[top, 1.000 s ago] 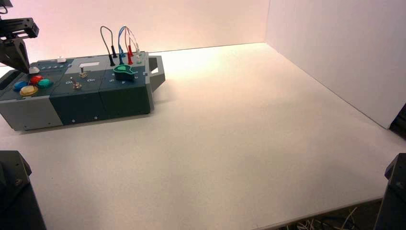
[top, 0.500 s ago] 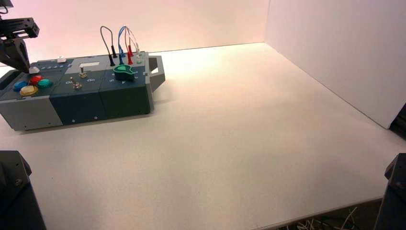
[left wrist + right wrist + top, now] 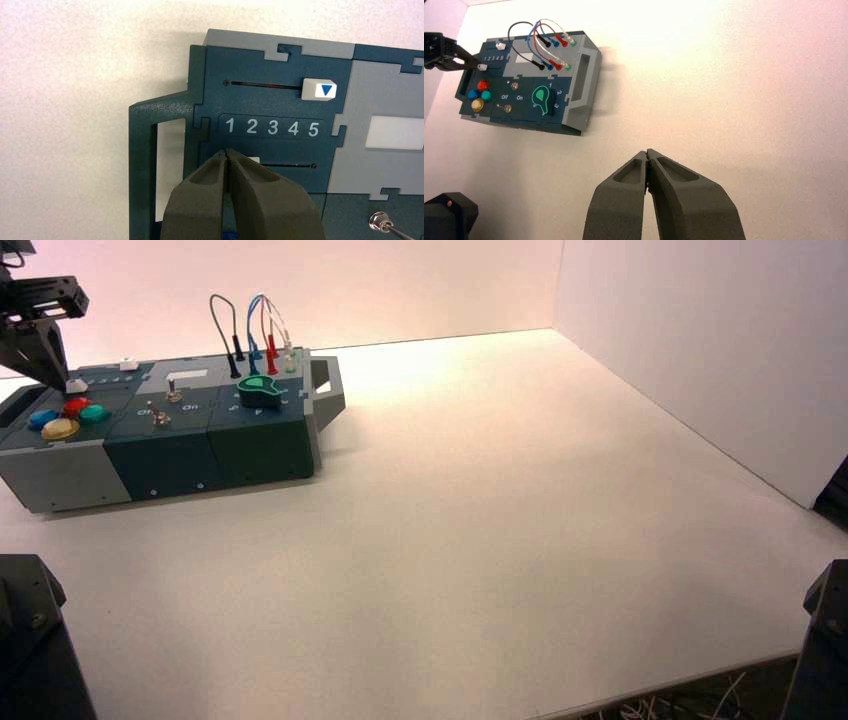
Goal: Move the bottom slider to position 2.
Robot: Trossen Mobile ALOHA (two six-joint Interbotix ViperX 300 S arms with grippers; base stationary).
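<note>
Bottom slider (image 3: 253, 160) first: your left tool (image 3: 227, 152) has its fingers pressed together into a single tip, and that tip sits right against the white knob near the low-number end of its track, so only a sliver of knob peeks out past it in the left wrist view. I can't read exactly which number it lines up with, since the tool hides most of it, but it looks somewhere around 1 to 2. So I'd say you're mid-push, using the closed tip as a poker rather than pinching anything. Next move, as I see it, is a small careful nudge along the track until the knob sits under the printed 2 (image 3: 251, 127), then lift straight off so you don't drag it past. Just beyond the numbers is the top slider (image 3: 319, 90), with its rectangular knob and blue triangle parked up by 5; leave that alone. From the high view the box (image 3: 70, 475) sits at the far left of the counter (image 3: 480, 540). Your right tool (image 3: 647, 153) is also pressed closed, holding nothing, hanging well away over bare counter.
</note>
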